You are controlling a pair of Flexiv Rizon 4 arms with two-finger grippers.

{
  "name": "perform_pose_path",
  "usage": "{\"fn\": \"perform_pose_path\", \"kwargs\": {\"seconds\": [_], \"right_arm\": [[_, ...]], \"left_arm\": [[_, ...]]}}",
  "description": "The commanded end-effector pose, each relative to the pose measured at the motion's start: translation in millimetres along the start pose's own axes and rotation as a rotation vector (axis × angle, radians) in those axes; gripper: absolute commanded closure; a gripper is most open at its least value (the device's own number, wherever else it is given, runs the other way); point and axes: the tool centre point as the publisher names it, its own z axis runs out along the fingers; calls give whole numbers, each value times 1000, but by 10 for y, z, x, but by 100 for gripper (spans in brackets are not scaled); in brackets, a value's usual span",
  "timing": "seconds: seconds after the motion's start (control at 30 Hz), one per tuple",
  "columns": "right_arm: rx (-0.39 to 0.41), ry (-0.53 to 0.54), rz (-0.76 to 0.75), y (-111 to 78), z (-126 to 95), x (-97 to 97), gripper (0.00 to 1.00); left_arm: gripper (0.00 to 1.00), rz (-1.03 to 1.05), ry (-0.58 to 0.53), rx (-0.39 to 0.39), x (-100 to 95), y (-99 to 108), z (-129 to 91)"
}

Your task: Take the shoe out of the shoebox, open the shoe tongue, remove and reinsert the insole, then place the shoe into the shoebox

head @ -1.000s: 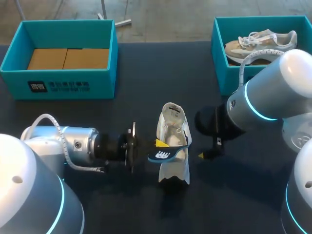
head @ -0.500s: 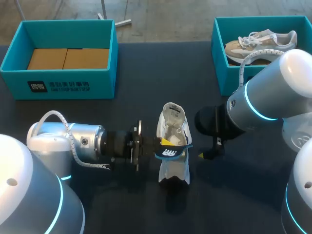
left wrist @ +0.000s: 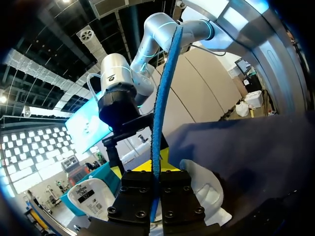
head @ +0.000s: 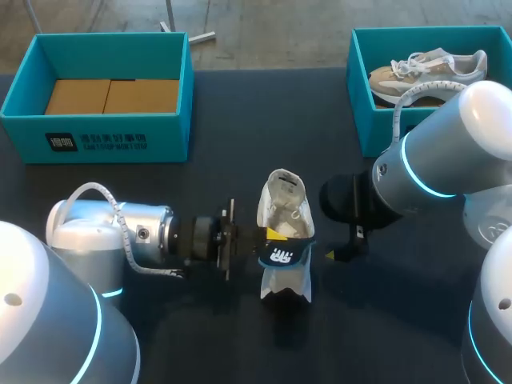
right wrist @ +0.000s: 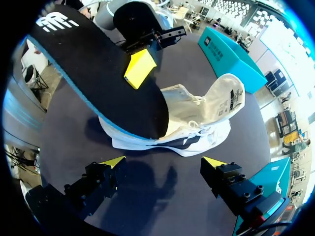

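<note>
The left gripper (left wrist: 155,194) is clamped on the dark insole (head: 280,254), above the white shoe (head: 282,192) in the middle of the table. The right gripper (right wrist: 163,161) stands just beside the shoe, its fingers apart. The left shoebox (head: 160,132) holds brown cardboard (head: 108,96). The right shoebox (head: 362,120) holds a beige sneaker (head: 424,68).

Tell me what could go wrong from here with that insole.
1. The left gripper pinches only a small part of the insole. The free length could bend or catch on the rim of the shoe rather than slide in.
2. The shoe rests unheld on the table, and the right gripper is open beside it without touching it. A push from the insole could shove or tip it.
</note>
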Motion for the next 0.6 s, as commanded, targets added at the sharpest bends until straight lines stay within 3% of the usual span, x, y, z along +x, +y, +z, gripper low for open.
{"fn": "perform_pose_path", "kwargs": {"seconds": [0.03,0.47,0.6], "right_arm": [[-2,-2,0,-4,14,10,0],[-2,-2,0,-4,14,10,0],[-2,-2,0,-4,14,10,0]], "left_arm": [[100,-7,-5,-12,43,52,-23],[100,-36,-2,-44,97,261,-28],[100,-64,-53,-39,34,296,-26]]}}
